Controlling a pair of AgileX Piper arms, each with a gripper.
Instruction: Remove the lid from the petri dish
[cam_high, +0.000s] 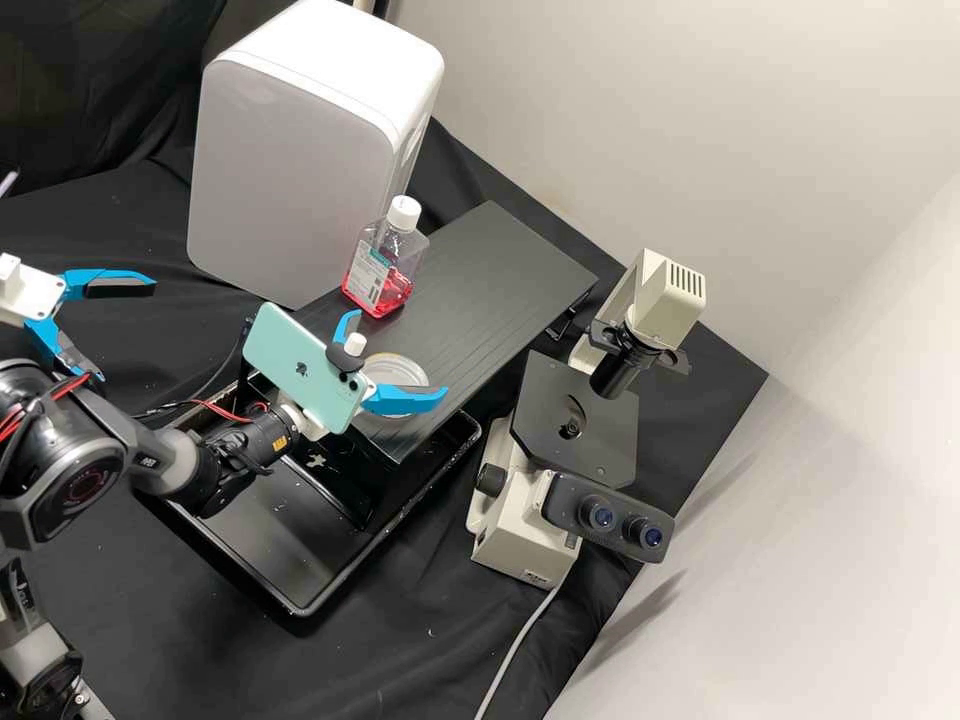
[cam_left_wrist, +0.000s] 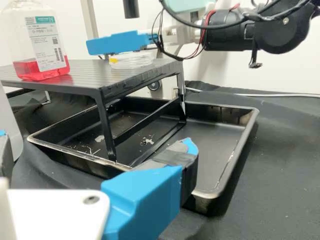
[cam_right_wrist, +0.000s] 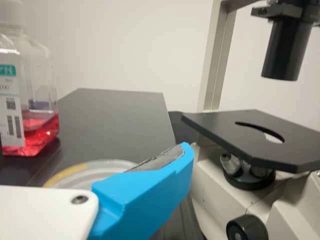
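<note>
Your right gripper stood spread wide astride the petri dish, which sat at the near edge of the raised black platform, above the tray. The flask stood apart toward the platform's back edge, and the microscope was near. Your left gripper hung wide open, well apart.
</note>
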